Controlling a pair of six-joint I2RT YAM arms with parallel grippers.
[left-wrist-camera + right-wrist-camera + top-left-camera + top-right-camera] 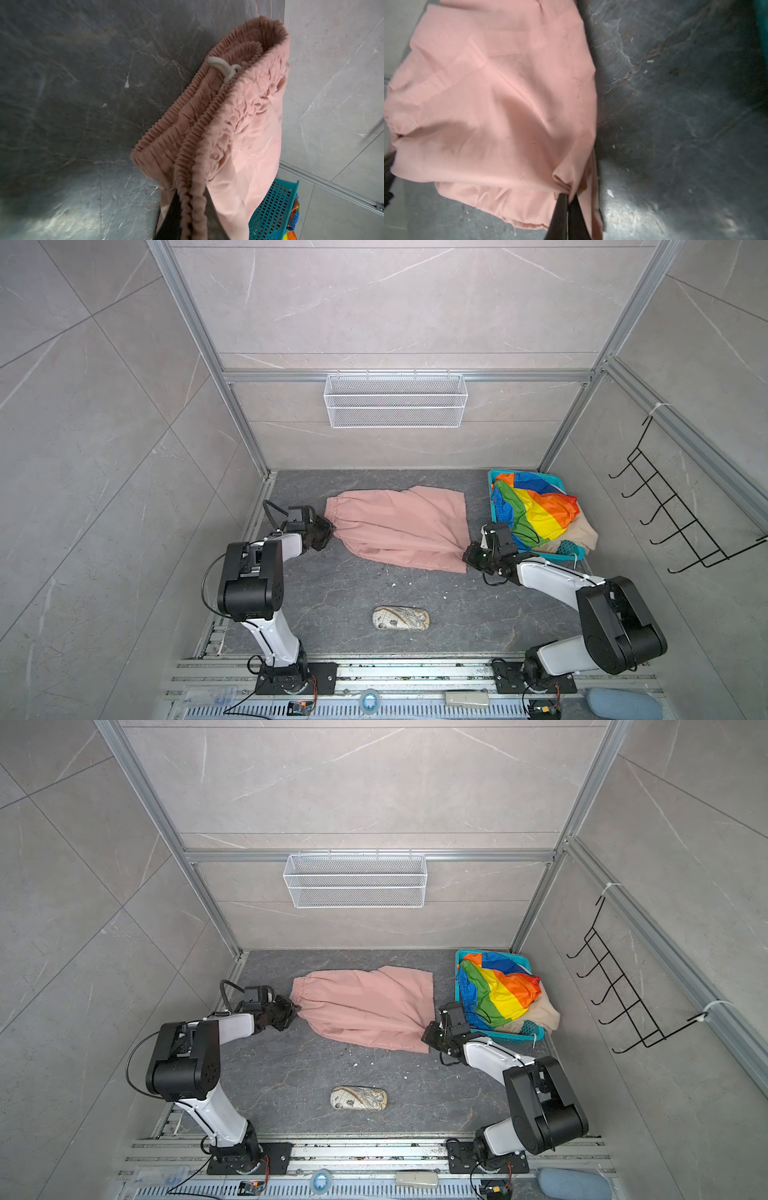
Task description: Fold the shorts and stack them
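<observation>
Centrally, item one: pink shorts (399, 526), one pair, spread across the dark grey tabletop (332, 605) with the gathered waistband to the left and the leg hems to the right. The near edge is rumpled. A white cord (222, 66) loops out at the waist. The left gripper (328, 529) has its jaws closed on the near end of the waistband, and the left wrist view shows the elastic running between its fingers. The right gripper (469, 553) is clamped on the near right hem corner, and the right wrist view shows a fold of pink cloth pinched there. Item two: rainbow-striped shorts (536, 510), one pair, bunched and heaped in the teal basket (552, 558). Item three: beige shorts (584, 533), one pair, underneath the rainbow pair and spilling over the basket's right rim. Total shorts: three, one on the tabletop and two in the basket. Basket: one, perforated plastic, in the far right corner, just beside the pink hems, with the right gripper's wrist close against its near left corner. Patterned pouch (401, 618): one, oblong, lying flat near the front edge, well apart from the pink shorts and between the two arm bases. White specks (392, 584): a few, on the bare surface between pouch and shorts. Wire basket (395, 400): one, white, hung on the back wall. Hook rack (681, 510): one, black, on the right wall.
</observation>
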